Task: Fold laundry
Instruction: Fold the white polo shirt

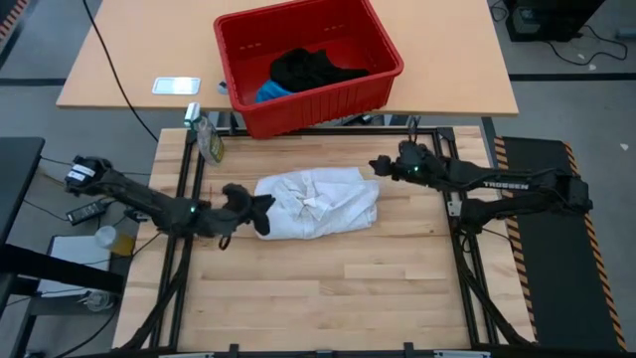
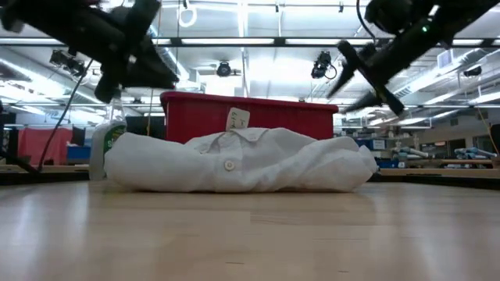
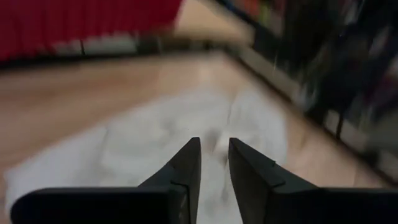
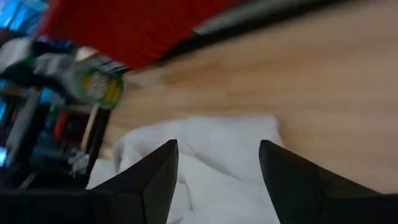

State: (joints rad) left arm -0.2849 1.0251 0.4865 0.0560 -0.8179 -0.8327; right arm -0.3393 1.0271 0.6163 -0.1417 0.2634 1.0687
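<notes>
The white shirt (image 1: 320, 203) is lying bunched on the tabletop (image 1: 328, 288) between both grippers. Left gripper (image 1: 260, 209) jaws are standing narrow, empty, at its edge; right gripper (image 1: 377, 165) jaws are gaping wide above its corner.

"TROSSEN" stands in white on the right arm (image 1: 517, 185).

Right wrist view: your right pincer (image 4: 217, 180) has its two dark fingers (image 4: 152, 180) spread wide apart, nothing between them. Past the tips you see the white garment (image 4: 205, 158), crumpled, lying on the pale wood surface (image 4: 323, 81). One edge of the cloth shows through the gap between the fingers. Beyond it, the red basket (image 4: 137, 28) wall. Near that, a spray bottle (image 4: 96, 84) with a green label, blurred. Dark frame parts by the bottle, unclear.
</notes>
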